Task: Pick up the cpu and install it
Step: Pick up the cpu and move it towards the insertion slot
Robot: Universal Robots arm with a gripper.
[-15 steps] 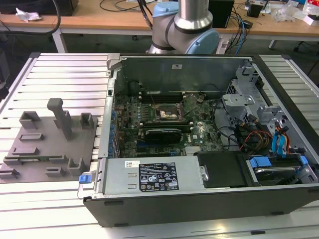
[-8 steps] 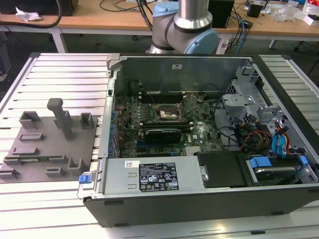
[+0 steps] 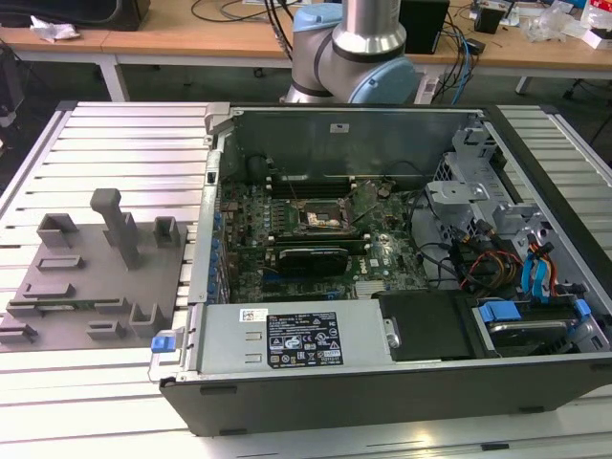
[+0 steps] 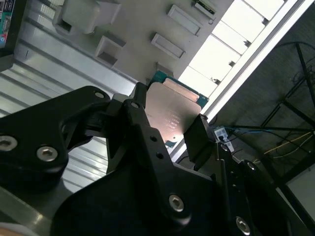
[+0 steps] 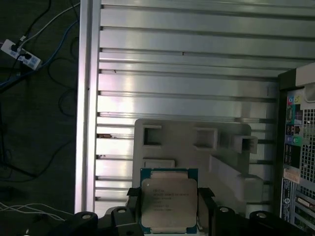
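No text can be read. Faint printed lines are seen on the cpu's (image 5: 169, 200) (image 4: 172, 110) metal lid in both wrist views, too small to be made out. In the exterior view, a black label (image 3: 304, 339) and a small white label (image 3: 252, 315) are carried on the grey cover (image 3: 229, 346) inside the case (image 3: 382, 421), and a white sticker (image 3: 338, 126) on its far wall. Their print is illegible.

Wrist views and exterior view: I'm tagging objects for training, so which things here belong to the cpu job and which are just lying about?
Job: cpu, held in the gripper; motherboard socket; computer case.
Lying about: grey tray; power strip on the floor.
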